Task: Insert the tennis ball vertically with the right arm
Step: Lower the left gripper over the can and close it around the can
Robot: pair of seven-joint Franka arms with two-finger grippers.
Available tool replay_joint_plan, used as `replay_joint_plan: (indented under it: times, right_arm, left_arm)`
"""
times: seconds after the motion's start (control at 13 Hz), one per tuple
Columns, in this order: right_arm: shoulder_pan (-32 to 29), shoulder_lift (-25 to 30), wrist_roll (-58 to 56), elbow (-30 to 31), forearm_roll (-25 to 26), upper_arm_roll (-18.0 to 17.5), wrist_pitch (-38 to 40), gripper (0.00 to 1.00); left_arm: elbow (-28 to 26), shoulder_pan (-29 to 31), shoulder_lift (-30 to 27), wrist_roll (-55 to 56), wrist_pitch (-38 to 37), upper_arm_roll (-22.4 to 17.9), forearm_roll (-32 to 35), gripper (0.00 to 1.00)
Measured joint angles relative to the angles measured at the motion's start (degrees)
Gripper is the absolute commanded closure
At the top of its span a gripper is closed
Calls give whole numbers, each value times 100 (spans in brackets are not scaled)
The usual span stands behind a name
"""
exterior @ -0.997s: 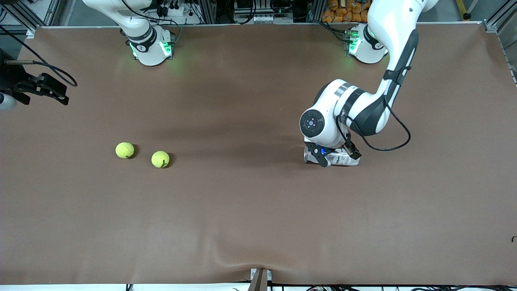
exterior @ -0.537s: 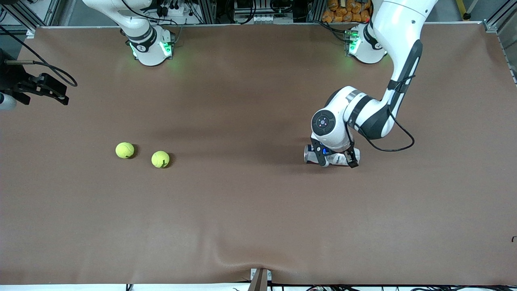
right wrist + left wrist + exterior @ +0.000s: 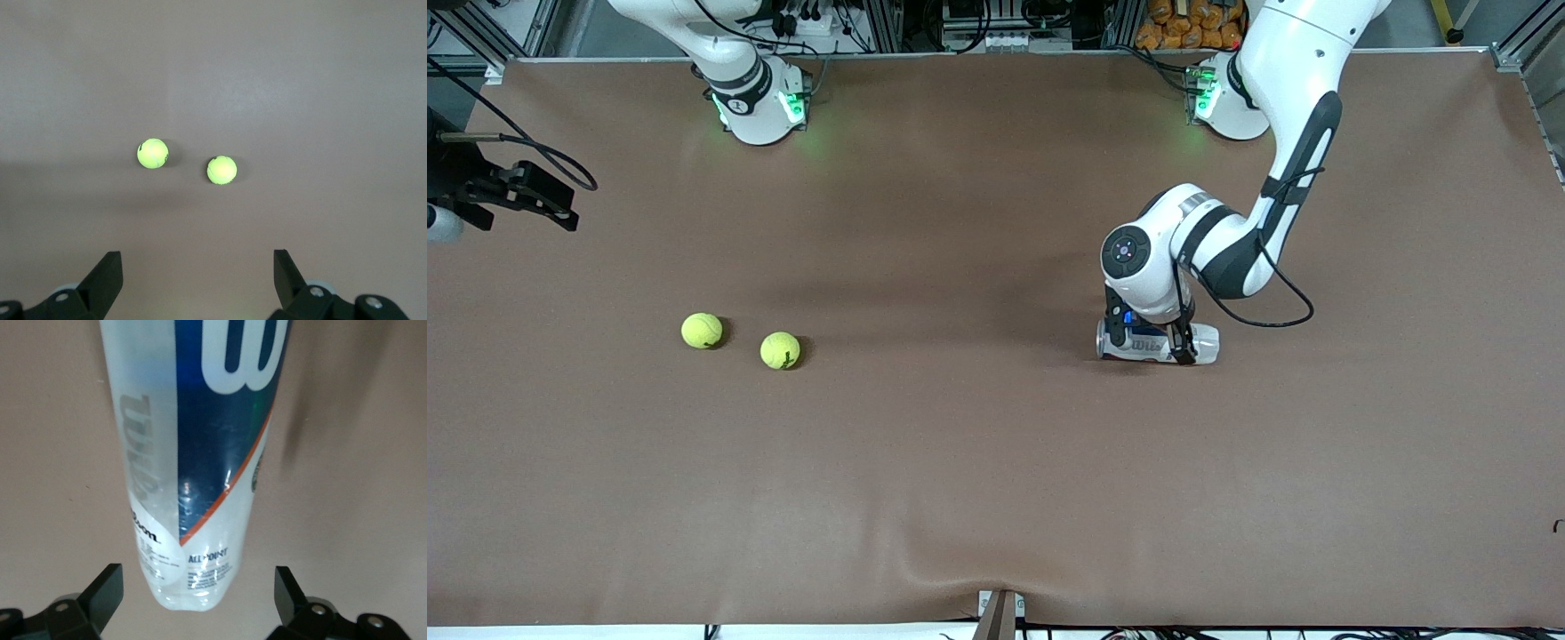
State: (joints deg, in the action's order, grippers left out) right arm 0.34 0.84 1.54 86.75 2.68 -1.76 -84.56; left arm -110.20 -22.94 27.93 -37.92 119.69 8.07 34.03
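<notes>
Left arm bent hard at the elbow, wrist pointing down at a slant, left gripper (image 3: 1145,342) low over a clear plastic tennis ball can (image 3: 1158,343) lying on its side toward the left arm's end of the table (image 3: 996,462). Fingers (image 3: 100,597) spread wide apart on either side of the can, not touching it as far as the left wrist view shows. Can's a see-through tube with a blue and white Wilson label, orange stripe along the label edge, rounded closed end (image 3: 190,593) sitting between the fingertips. Right arm parked off the table edge at its own end, just waiting; right gripper (image 3: 193,283) up high with fingers wide apart and nothing between them, looking down on the balls from above. Two tennis balls total, both fuzzy yellow-green and round, resting on the table toward the right arm's end: one tennis ball (image 3: 702,331) closer to that end, second tennis ball (image 3: 780,350) just beside it, slightly nearer the front camera, small gap between them, not touching. Both well apart from the can. Table covered in a matte brown sheet, a bit wrinkled near the front edge. One can, two balls, two arms.
</notes>
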Motion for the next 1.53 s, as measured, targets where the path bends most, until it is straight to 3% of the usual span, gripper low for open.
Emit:
replay_joint_plan:
  times: [1.23,1.53]
  right_arm:
    - [0,0,0,0,0,0,0,0]
    - [0,0,0,0,0,0,0,0]
  left_arm:
    - [-289,192,353,-233,730,-2,268,0]
    - [-284,196,374,-233,736,-5,287,23]
